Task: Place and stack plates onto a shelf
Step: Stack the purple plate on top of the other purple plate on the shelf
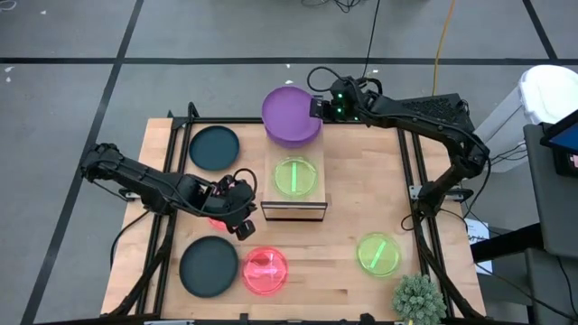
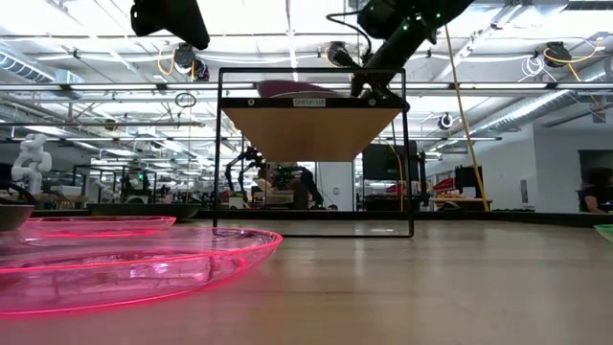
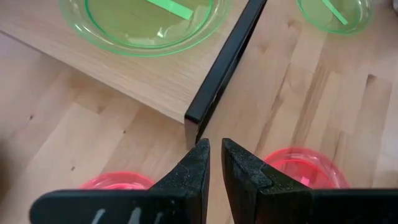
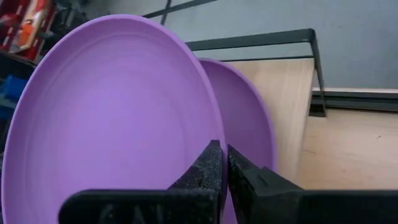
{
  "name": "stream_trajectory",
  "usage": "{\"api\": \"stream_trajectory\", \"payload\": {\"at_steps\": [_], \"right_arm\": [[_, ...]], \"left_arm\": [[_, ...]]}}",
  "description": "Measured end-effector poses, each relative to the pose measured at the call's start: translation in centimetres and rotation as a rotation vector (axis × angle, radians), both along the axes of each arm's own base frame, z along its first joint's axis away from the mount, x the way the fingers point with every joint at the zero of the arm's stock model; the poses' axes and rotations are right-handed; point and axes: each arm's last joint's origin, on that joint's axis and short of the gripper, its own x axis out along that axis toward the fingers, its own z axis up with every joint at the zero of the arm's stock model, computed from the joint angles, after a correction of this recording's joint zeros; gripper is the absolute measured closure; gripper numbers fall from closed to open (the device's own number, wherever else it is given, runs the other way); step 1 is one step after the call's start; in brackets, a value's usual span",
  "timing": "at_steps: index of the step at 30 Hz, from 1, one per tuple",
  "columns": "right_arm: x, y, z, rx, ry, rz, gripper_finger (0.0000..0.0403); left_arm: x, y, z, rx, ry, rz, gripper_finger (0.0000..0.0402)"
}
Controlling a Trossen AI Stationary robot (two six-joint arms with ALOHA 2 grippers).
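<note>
right end effector [image 1: 316, 106]: clamped on purple plate [image 1: 291, 113] rim, above shelf [image 1: 294, 209] far end
left end effector [image 1: 237, 219]: nearly closed, empty
risk: plate tilted; could slide off the second purple plate [image 4: 249, 130]

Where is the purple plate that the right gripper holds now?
In the high view, the purple plate is at the shelf's far end, beyond the green plate, gripped at its rim by the right gripper.
</note>
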Motion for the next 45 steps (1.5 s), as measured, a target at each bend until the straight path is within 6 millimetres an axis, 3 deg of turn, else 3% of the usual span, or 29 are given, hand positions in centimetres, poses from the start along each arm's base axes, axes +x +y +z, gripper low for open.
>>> {"api": "stream_trajectory", "payload": {"at_steps": [8,29,45], "right_arm": [[0.9,-0.6,-1.8,0.000,0.064,0.003,0.0403],[0.7,-0.6,-2.4,-0.003,0.109,-0.009,0.0402],[0.5,-0.7,-2.7,0.007,0.113,-0.042,0.0355]], "left_arm": [[0.2,0.7,0.0,0.027,0.008,-0.008,0.0355],[0.4,1.8,0.0,0.062,0.025,-0.009,0.0355],[0.4,1.8,0.0,0.060,0.025,-0.008,0.0355]]}}
